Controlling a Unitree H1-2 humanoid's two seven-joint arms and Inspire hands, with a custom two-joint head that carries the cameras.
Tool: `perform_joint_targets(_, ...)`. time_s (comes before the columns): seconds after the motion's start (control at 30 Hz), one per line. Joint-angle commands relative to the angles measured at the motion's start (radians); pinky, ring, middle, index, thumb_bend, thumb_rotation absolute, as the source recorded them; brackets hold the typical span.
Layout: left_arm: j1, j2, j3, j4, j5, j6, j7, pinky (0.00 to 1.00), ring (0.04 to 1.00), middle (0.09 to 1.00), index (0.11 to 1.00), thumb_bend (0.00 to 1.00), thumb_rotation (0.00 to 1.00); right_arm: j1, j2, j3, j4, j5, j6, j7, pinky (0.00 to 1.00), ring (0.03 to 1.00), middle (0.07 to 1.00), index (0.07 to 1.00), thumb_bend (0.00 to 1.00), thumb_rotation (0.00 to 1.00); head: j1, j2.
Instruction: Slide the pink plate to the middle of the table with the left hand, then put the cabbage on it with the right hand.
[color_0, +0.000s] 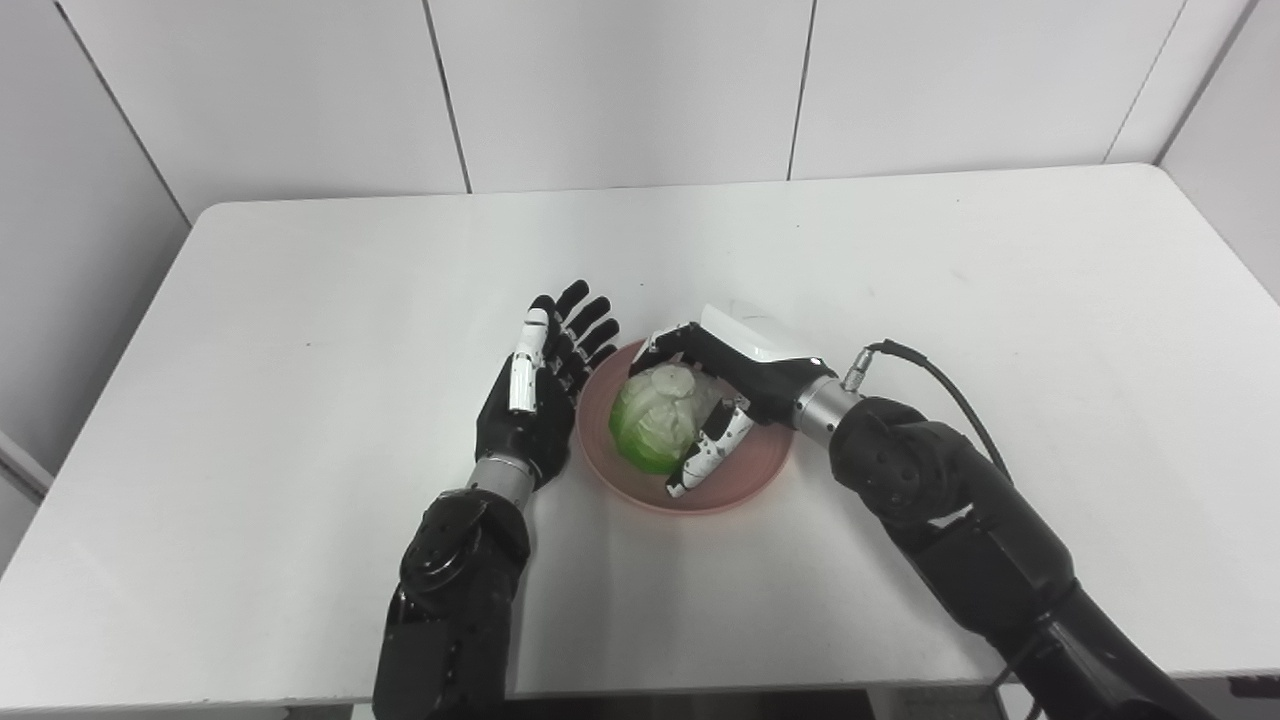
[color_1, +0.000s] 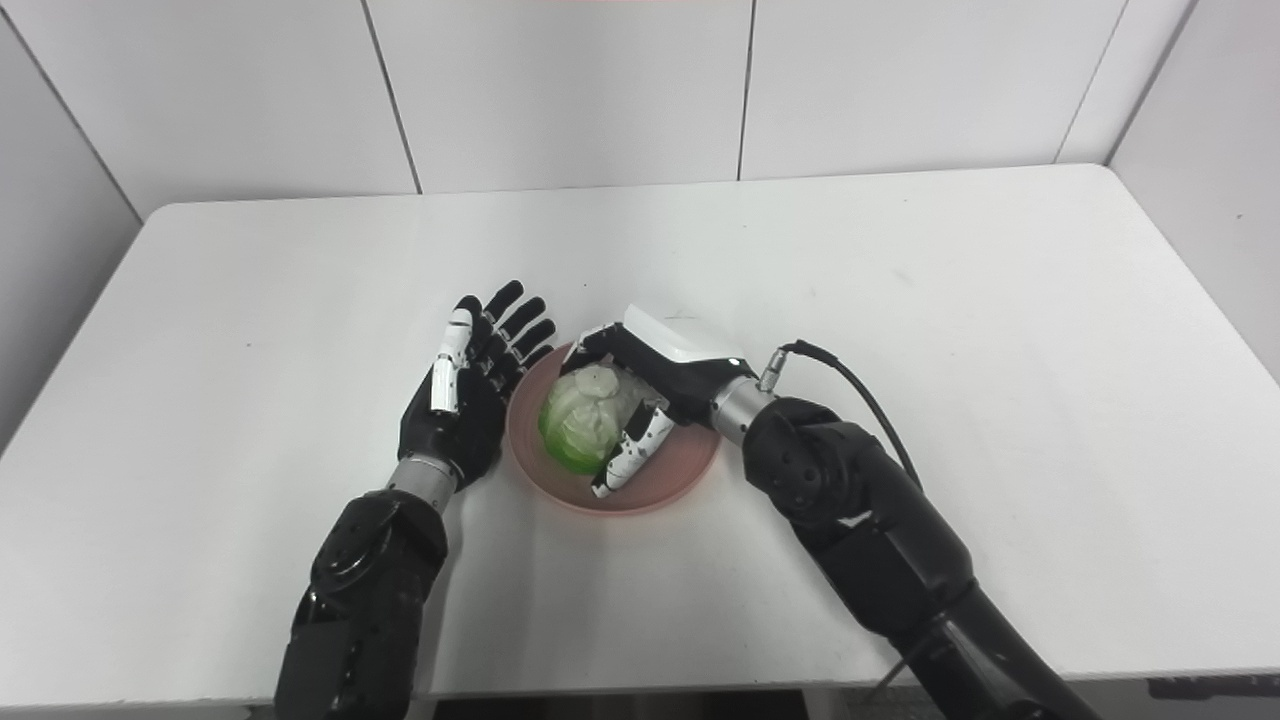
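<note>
Where the two black forearms come in over the near edge of the white table (color_0: 300, 300), the left one rises on the left side and the right one slants in from the lower right, a cable looping off its wrist. Past them, near the middle of the tabletop, sits the pink plate (color_0: 745, 475), and the cabbage (color_0: 655, 425) rests in it, pale on top and green down its near-left side. The right hand (color_0: 735, 385) is wrapped around the cabbage from the right: its thumb (color_0: 712, 450) lies along the near side of the head, its fingers (color_0: 665, 345) curl over the far side, and the white back of the hand faces up behind it. The grip looks closed on the cabbage, though whether every fingertip touches cannot be told. Just left of the plate stands the left hand (color_0: 540, 385), palm turned toward the plate, its fingers spread and straight, pointing away toward the far wall, holding nothing. Its palm edge lies just beside the plate's left rim; contact cannot be made out. Beyond, bare tabletop runs to pale wall panels (color_0: 620, 90).
</note>
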Motion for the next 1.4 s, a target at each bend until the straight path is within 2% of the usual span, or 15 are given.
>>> perform_joint_targets(0.0, -0.021, 0.005, -0.003, -0.011, 0.013, 0.009, 0.008, 0.92, 0.898, 0.902, 0.895, 0.38, 1.0, -0.045, -0.023, 0.01, -0.026, -0.027, -0.015, 0.033, 0.6, 0.668, 0.693, 0.672, 0.73, 0.18, 0.0, 0.001)
perform_joint_targets(0.07, -0.022, 0.005, -0.003, -0.012, 0.015, 0.011, 0.011, 0.92, 0.898, 0.902, 0.895, 0.38, 1.0, -0.051, -0.032, 0.016, -0.038, -0.026, -0.008, 0.061, 0.7, 0.798, 0.832, 0.826, 0.83, 0.36, -0.001, 0.0)
perform_joint_targets(0.13, -0.022, 0.005, -0.004, -0.012, 0.016, 0.009, 0.011, 0.92, 0.898, 0.901, 0.894, 0.38, 1.0, -0.056, -0.038, 0.016, -0.049, -0.028, 0.001, 0.086, 0.72, 0.82, 0.855, 0.849, 0.84, 0.39, -0.001, 0.0)
perform_joint_targets(0.2, -0.023, 0.007, -0.005, -0.011, 0.015, 0.007, 0.006, 0.92, 0.902, 0.906, 0.898, 0.37, 1.0, -0.057, -0.041, 0.011, -0.063, -0.028, 0.002, 0.099, 0.84, 0.9, 0.929, 0.934, 0.92, 0.54, -0.001, -0.001)
perform_joint_targets(0.27, -0.024, 0.009, -0.005, -0.011, 0.016, 0.009, 0.004, 0.92, 0.902, 0.908, 0.903, 0.37, 1.0, -0.053, -0.041, -0.001, -0.069, -0.023, -0.022, 0.085, 0.91, 0.949, 0.979, 0.985, 0.97, 0.62, -0.001, -0.002)
perform_joint_targets(0.33, -0.024, 0.008, -0.003, -0.012, 0.017, 0.011, 0.008, 0.92, 0.899, 0.905, 0.901, 0.37, 1.0, -0.049, -0.041, -0.013, -0.075, -0.015, -0.04, 0.071, 0.96, 0.987, 0.997, 0.998, 1.0, 0.66, -0.003, -0.003)
perform_joint_targets(0.53, -0.022, 0.009, 0.003, -0.021, 0.019, 0.015, 0.013, 0.92, 0.91, 0.904, 0.899, 0.37, 1.0, -0.043, -0.034, -0.039, -0.087, 0.0, -0.035, 0.063, 0.99, 1.0, 1.0, 1.0, 1.0, 0.74, -0.014, -0.005)
perform_joint_targets(0.77, -0.021, 0.017, 0.002, -0.022, 0.028, 0.007, 0.011, 0.94, 0.919, 0.91, 0.904, 0.39, 1.0, -0.022, -0.015, -0.088, -0.115, 0.055, -0.026, 0.039, 0.97, 1.0, 1.0, 1.0, 1.0, 0.74, -0.014, -0.01)
perform_joint_targets(0.83, -0.02, 0.021, 0.001, -0.028, 0.034, 0.001, 0.013, 0.92, 0.911, 0.906, 0.901, 0.38, 1.0, -0.018, -0.005, -0.106, -0.127, 0.076, -0.007, 0.043, 0.92, 1.0, 1.0, 1.0, 1.0, 0.77, -0.013, -0.01)
perform_joint_targets(0.93, -0.016, 0.03, -0.002, -0.047, 0.043, -0.008, 0.012, 0.91, 0.907, 0.906, 0.903, 0.39, 1.0, -0.002, 0.023, -0.157, -0.16, 0.148, 0.008, 0.032, 0.86, 1.0, 1.0, 1.0, 1.0, 0.77, -0.014, -0.014)
perform_joint_targets(0.97, -0.012, 0.03, -0.002, -0.067, 0.048, -0.009, 0.016, 0.91, 0.908, 0.906, 0.906, 0.4, 1.0, 0.009, 0.035, -0.18, -0.18, 0.165, 0.004, 0.01, 0.87, 1.0, 1.0, 1.0, 1.0, 0.78, -0.014, -0.014)
perform_joint_targets(1.1, 0.013, 0.036, 0.001, -0.146, 0.079, -0.016, 0.044, 0.9, 0.908, 0.919, 0.917, 0.41, 1.0, 0.058, 0.09, -0.27, -0.253, 0.171, 0.01, -0.099, 0.89, 0.99, 1.0, 1.0, 1.0, 0.96, -0.013, -0.019)
perform_joint_targets(1.2, 0.048, 0.079, -0.019, -0.199, 0.133, -0.041, 0.033, 0.97, 0.969, 0.974, 0.969, 0.44, 1.0, 0.116, 0.154, -0.369, -0.299, 0.29, 0.058, -0.142, 0.97, 0.998, 1.0, 1.0, 0.93, 1.0, -0.013, -0.022)
perform_joint_targets(1.27, 0.078, 0.111, -0.041, -0.218, 0.196, -0.094, 0.03, 0.99, 0.99, 0.993, 0.991, 0.47, 1.0, 0.163, 0.173, -0.419, -0.308, 0.354, 0.055, -0.166, 0.99, 1.0, 1.0, 1.0, 0.88, 1.0, -0.015, -0.022)
perform_joint_targets(1.37, 0.118, 0.147, -0.083, -0.244, 0.311, -0.159, 0.052, 1.0, 0.999, 1.0, 1.0, 0.49, 1.0, 0.234, 0.213, -0.473, -0.322, 0.426, 0.09, -0.201, 1.0, 1.0, 1.0, 1.0, 0.92, 1.0, -0.014, -0.023)
